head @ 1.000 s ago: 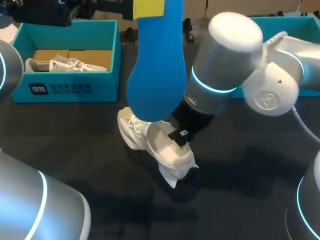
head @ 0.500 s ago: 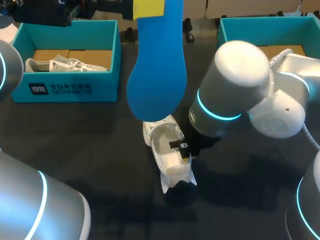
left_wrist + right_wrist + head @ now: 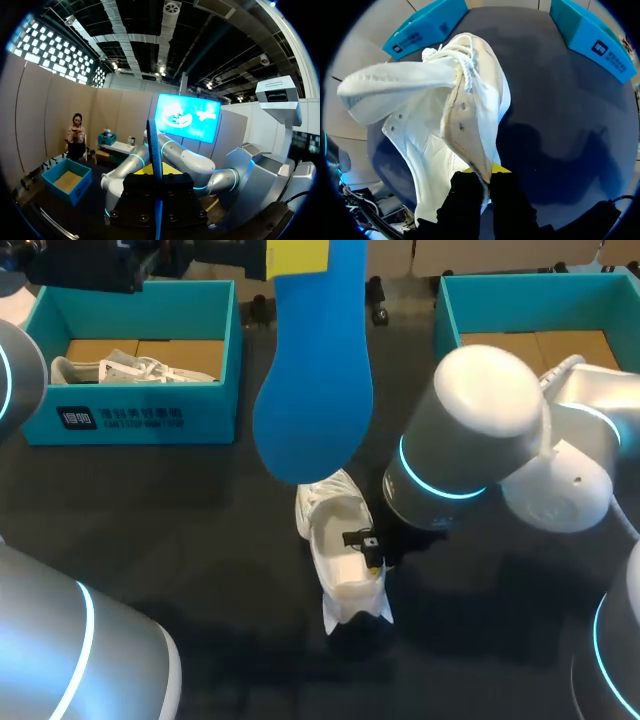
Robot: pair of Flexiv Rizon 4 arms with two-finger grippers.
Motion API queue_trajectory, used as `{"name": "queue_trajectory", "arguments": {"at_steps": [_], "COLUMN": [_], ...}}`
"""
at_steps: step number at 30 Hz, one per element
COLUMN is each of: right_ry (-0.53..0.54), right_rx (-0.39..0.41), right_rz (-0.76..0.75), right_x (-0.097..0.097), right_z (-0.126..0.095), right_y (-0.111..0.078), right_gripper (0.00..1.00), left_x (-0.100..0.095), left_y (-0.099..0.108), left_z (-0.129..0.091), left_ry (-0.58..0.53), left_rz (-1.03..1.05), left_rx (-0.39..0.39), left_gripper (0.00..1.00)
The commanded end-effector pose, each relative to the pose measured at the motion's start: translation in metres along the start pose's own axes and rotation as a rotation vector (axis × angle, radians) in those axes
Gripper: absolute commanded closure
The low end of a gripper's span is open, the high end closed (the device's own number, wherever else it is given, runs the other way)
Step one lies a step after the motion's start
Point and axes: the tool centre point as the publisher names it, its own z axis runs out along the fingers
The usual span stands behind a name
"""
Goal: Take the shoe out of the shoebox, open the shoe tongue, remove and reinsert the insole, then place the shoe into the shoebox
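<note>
The blue insole (image 3: 315, 370) hangs high over the worktop (image 3: 150, 540), its narrow end clamped in the left jaws. It looks light and floppy, so I would feed it in wide end first. Below, the white shoe (image 3: 340, 540) is held just over the worktop with the right jaws pinched shut on its soft side wall, which may buckle, so the firmer heel seems a better hold. Beyond stand a teal shoebox (image 3: 130, 415) holding another shoe (image 3: 130, 368) and a second box (image 3: 450, 310).

Smooth white leather-look shoe (image 3: 336, 532) with rough woven laces (image 3: 466, 67), matt blue foam-like flat insole (image 3: 315, 370), matt teal cardboard shoebox (image 3: 130, 418), dull dark table top (image 3: 200, 540), glossy silver right arm casing (image 3: 485, 405)
</note>
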Motion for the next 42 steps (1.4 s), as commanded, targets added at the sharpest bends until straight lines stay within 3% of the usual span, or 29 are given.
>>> {"name": "queue_trajectory", "arguments": {"at_steps": [1,19,20,21,22,25,26,27,37,42], "right_ry": [0.032,0.005,0.009,0.007,0.005,0.0,0.0,-0.001,-0.011,0.153], "right_rx": [-0.014,0.0,-0.007,-0.007,-0.004,-0.004,-0.004,-0.005,-0.013,-0.092], "right_rz": [0.014,0.08,0.081,0.084,0.085,0.087,0.087,0.087,0.102,0.059], "right_x": [-0.004,-0.008,-0.008,-0.008,-0.008,-0.008,-0.008,-0.008,-0.007,-0.016], "right_z": [0.015,0.025,0.025,0.025,0.025,0.025,0.023,0.022,-0.006,-0.03], "right_y": [-0.004,-0.01,-0.01,-0.01,-0.01,-0.01,-0.01,-0.01,-0.006,-0.006], "right_gripper": [1.0,1.0,0.93,0.65,0.58,0.53,0.22,0.0,0.0,0.0], "left_x": [-0.001,-0.001,-0.001,-0.001,-0.001,-0.001,-0.001,-0.001,-0.001,-0.001], "left_y": [-0.001,-0.001,-0.001,-0.001,-0.001,-0.001,-0.001,-0.001,-0.001,-0.001], "left_z": [0.001,0.001,0.001,0.001,0.001,0.001,0.001,0.001,0.001,0.001], "left_ry": [0.0,0.0,0.0,0.0,0.0,0.0,0.0,0.0,0.0,0.0], "left_rz": [0.0,0.0,0.0,0.0,0.0,0.0,0.0,0.0,0.0,0.0], "left_rx": [-0.004,-0.004,-0.004,-0.004,-0.004,-0.004,-0.004,-0.004,-0.004,-0.004], "left_gripper": [1.0,1.0,1.0,1.0,1.0,1.0,1.0,1.0,1.0,1.0]}}
